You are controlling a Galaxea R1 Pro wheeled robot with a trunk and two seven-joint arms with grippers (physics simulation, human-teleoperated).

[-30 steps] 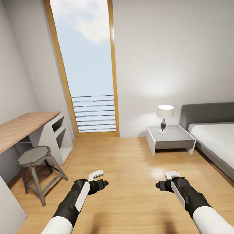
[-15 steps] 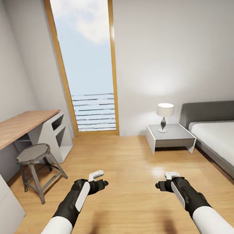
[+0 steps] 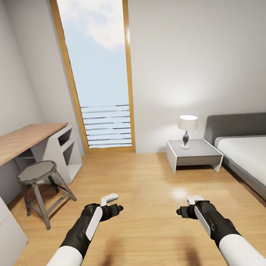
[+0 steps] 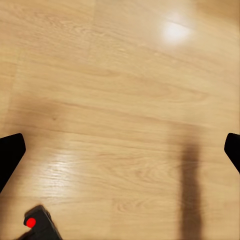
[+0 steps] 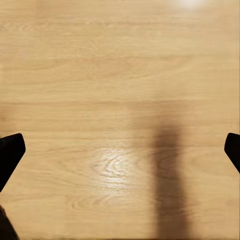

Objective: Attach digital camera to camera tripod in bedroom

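I am in the bedroom, with its grey walls, light wood floor (image 3: pixel 144 195), tall wood-framed window (image 3: pixel 99 72) and grey bed (image 3: pixel 248 157). The digital camera and the camera tripod are out of view. My left gripper (image 3: pixel 115 203) and right gripper (image 3: pixel 187 205) hang low over the bare floor, both open and holding nothing. In each wrist view the black fingertips (image 4: pixel 10 150) (image 5: pixel 10 150) sit far apart at the frame edges. A small black shape with a red dot (image 4: pixel 37 227) shows in the left wrist view; I cannot tell what it is.
A wood-topped desk (image 3: pixel 23 139) with white shelving and a grey stool (image 3: pixel 35 172) stand along the left wall. A white nightstand (image 3: pixel 193 155) with a lamp (image 3: pixel 187 129) stands beside the bed at the right. Open floor lies between them.
The whole picture has shifted slightly, the furniture drifting up in the frame, so the camera has moved. Both arms keep the same pose and both grippers stay open.
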